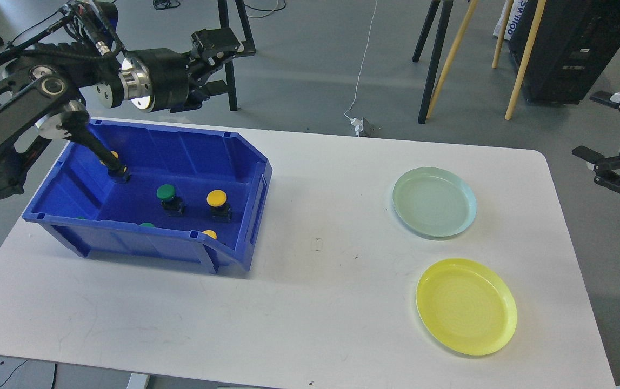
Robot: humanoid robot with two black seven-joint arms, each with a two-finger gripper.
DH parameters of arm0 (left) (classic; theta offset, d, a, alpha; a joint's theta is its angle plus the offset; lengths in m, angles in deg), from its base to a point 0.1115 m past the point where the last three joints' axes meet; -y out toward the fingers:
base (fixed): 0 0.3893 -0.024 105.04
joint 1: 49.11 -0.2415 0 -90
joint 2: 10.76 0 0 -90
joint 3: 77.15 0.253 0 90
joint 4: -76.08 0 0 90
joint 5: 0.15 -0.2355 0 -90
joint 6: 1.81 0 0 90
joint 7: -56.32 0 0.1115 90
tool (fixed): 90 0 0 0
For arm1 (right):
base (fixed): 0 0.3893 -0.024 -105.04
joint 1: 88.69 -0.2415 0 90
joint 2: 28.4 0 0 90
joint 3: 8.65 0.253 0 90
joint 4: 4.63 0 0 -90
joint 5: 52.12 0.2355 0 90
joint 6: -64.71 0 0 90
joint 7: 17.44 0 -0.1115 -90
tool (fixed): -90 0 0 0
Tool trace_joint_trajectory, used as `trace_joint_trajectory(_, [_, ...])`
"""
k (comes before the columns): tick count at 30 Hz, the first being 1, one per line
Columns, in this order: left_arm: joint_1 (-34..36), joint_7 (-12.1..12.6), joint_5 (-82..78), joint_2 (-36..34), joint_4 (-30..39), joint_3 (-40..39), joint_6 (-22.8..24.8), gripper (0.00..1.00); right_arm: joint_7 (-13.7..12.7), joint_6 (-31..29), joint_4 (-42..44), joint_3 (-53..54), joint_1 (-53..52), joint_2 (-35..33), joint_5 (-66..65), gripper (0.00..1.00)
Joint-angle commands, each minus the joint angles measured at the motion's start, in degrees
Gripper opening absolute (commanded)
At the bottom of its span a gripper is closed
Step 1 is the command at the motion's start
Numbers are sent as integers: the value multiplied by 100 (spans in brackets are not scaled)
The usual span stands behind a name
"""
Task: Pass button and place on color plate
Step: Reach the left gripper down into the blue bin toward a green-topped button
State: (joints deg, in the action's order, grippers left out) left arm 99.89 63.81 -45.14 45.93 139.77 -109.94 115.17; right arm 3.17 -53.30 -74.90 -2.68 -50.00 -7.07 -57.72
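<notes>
My left claw [222,66] hovers at 11 o'clock above the blue bin [234,216], apparently parted and empty; right claw [610,138], at 3 o'clock, spread wide, empty.

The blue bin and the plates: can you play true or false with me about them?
1. The blue bin has green and yellow buttons inside. True.
2. The yellow plate has a button on it. False: it is empty.
3. The green plate lies farther from me than the yellow plate. True.
4. The left claw is holding a button. False: it hangs above the bin's back wall with nothing in it.
5. The bin sits on the right side of the white table. False: it is on the left side.
</notes>
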Motion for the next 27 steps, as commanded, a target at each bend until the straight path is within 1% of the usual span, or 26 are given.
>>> trace_joint_trajectory(1, [-81,-423,-36,-17,100,-209,-148,99,40,1,14,-8,51,-23,-2,98])
trace_joint_trajectory(3, [-116,-694,8,18,91,-280,-279,99,40,1,5,9,42,3,-2,98])
trace_joint_trajectory(5, [-116,-1168,26,97,47,-429,-271,100,40,1,57,36,51,64,-10,98])
trace_joint_trajectory(6, [-116,-1362,43,97,12,-525,-245,100,40,1,75,62,42,100,-10,98])
trace_joint_trajectory(7, [-90,-1460,69,97,-84,-587,-175,100,40,1,75,62,42,126,-10,98])
trace_joint_trajectory(9, [-55,-1434,87,114,-452,-640,103,100,49,1,75,80,51,135,-10,98])
trace_joint_trajectory(11, [-55,-1539,105,176,-804,-702,103,100,58,1,75,150,42,144,-10,98])
trace_joint_trajectory(12, [-55,-1618,96,211,-875,-685,103,100,49,1,84,185,50,161,-10,98])
trace_joint_trajectory(15, [-107,-1978,87,141,-858,-588,103,100,49,1,163,281,51,188,-10,98])
trace_joint_trajectory(19, [-116,-1962,-368,-297,-771,-343,103,99,49,1,277,448,42,188,-10,98])
trace_joint_trajectory(21, [-55,-1970,-1279,-639,-412,-27,103,97,49,1,435,536,50,196,-10,98])
trace_joint_trajectory(23, [-63,-1970,-2219,-921,-52,124,103,97,49,1,567,650,42,284,-10,98])
trace_joint_trajectory(27, [-107,-1979,-3514,-1124,424,396,103,98,49,1,875,792,42,539,-10,98])
